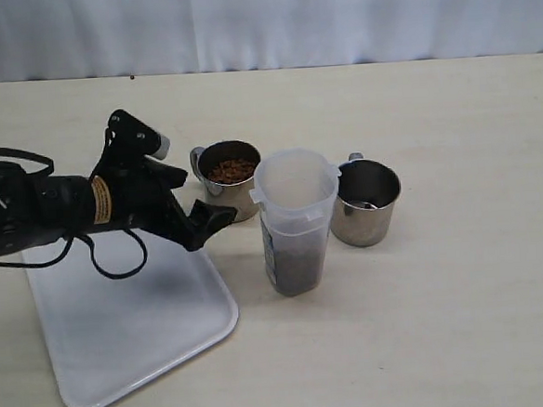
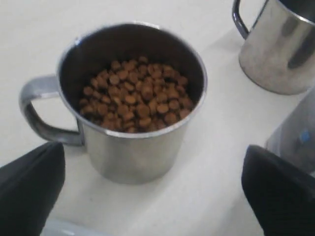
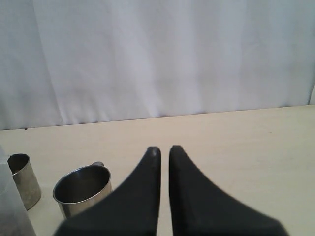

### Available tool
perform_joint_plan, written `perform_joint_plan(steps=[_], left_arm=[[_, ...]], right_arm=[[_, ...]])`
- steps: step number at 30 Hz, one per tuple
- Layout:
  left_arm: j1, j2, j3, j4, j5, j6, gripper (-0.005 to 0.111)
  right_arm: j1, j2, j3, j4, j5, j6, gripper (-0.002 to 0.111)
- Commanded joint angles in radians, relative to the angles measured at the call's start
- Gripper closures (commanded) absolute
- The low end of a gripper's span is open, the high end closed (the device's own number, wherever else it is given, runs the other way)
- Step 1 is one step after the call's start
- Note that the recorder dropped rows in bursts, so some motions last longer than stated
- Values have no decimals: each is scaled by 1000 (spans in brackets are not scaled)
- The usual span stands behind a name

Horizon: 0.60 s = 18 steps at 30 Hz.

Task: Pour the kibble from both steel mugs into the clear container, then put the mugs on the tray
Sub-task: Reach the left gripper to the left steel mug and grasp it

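Observation:
A steel mug [image 1: 230, 180] holding reddish-brown kibble [image 1: 230, 171] stands left of the clear container [image 1: 295, 222], which has dark kibble in its lower part. The second steel mug [image 1: 365, 202] stands on the container's right and looks empty. My left gripper [image 1: 197, 204] is open over the tray's [image 1: 130, 316] far corner, just short of the full mug. In the left wrist view the full mug [image 2: 130, 128] and its kibble [image 2: 135, 101] sit beyond the wide-apart fingers [image 2: 29, 191]. My right gripper [image 3: 164, 150] is shut on nothing, away from the empty mug [image 3: 81, 189].
The white tray lies at the front left under my left arm. A white curtain [image 1: 259, 23] closes off the table's far edge. The right wrist view also shows the full mug [image 3: 22, 179] and a sliver of the container [image 3: 10, 211].

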Motion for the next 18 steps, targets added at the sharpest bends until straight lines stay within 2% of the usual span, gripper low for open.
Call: perform_joint_plan(steps=[1,5,7,18], left_arm=[[-4,29,-67,12,49,-34,7],[-4,82,-103,16,90,-63,7],[-4,113,-118,63,59,-65,7],[-4,220,-245,96,2,-69,7]], right_arm=[[4,-3,3,2,3,-4,103],[4,-3,3,2,3,-4,103],[4,-3,3,2,3,-4,103],[4,-3,3,2,3,-4,103]])
